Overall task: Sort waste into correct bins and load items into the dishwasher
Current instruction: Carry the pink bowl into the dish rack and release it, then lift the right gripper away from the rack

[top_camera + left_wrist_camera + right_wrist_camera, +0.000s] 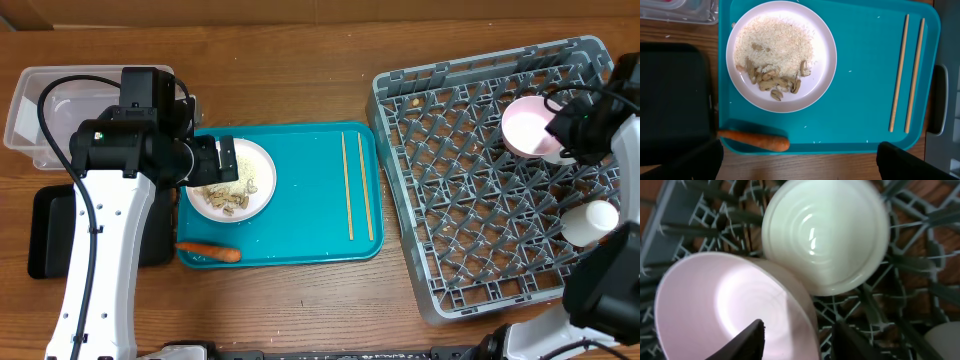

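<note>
The white plate, with rice and food scraps on it, lies on the teal tray. The carrot rests on the tray's front rim, and the chopsticks lie to the right. My left gripper hangs open above the plate, holding nothing. In the grey dish rack, a pink bowl leans on the pegs. My right gripper straddles its rim, one finger inside and one outside, with gaps. A second bowl stands beside it.
The clear tub stands at the back left, with the black tray in front of it, partly under my left arm. The teal tray fills the middle. Another white rounded thing sits in the rack near my right arm.
</note>
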Tool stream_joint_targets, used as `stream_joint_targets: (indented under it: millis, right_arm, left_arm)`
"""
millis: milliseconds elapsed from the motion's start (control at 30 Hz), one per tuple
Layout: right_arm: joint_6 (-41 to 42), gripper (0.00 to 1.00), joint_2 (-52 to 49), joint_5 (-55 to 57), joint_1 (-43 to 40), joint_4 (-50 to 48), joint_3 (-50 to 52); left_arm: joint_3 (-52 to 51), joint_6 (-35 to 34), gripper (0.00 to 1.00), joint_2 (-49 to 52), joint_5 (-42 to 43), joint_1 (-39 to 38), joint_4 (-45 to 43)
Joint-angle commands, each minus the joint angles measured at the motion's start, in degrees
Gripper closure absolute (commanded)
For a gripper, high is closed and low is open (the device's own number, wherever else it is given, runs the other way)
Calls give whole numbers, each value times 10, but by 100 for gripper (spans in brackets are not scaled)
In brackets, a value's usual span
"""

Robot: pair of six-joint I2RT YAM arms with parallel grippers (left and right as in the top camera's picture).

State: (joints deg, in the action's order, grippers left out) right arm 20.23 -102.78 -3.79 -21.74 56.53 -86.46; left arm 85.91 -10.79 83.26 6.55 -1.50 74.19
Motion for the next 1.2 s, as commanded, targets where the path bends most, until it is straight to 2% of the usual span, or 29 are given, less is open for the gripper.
stream_joint_targets:
  millis: [0,33,67,167,333,400,433,500,533,567,633,767,1167]
  right_arm:
    - [-12,79,-15,-32,1,-4,3]
    - [-12,90,-14,-29,1,-6,3]
    - [-12,96,-13,-29,1,-9,1]
    - [-12,96,-2,7,1,-7,-16]
    - [-12,96,47,148,13,-16,-62]
    - [-12,96,69,228,28,-33,-66]
    - [-12,96,82,316,48,-42,-66]
    - [-10,96,83,406,75,-45,-66]
    - [-2,96,81,445,87,-44,-64]
    - [30,96,75,535,116,-44,-57]
    - [53,96,67,604,145,-53,-45]
    - [53,96,35,653,187,-64,-28]
    - [89,96,-67,674,292,-29,-9]
  left_arm:
    - [9,-10,0,-1,-6,0,2]
    - [9,-10,0,-1,-6,0,1]
    - [9,-10,0,-1,-6,0,2]
    - [9,-10,0,-1,-6,0,1]
    - [9,-10,0,-1,-6,0,1]
    - [9,-10,0,-1,-6,0,1]
    - [9,-10,0,-1,-6,0,1]
    - [9,-10,0,-1,-6,0,1]
    - [9,-10,0,-1,-6,0,1]
    - [9,-10,0,-1,-6,0,1]
    - [9,-10,0,-1,-6,0,1]
    - [9,-10,0,-1,-6,0,1]
    - [9,-10,0,-1,-5,0,2]
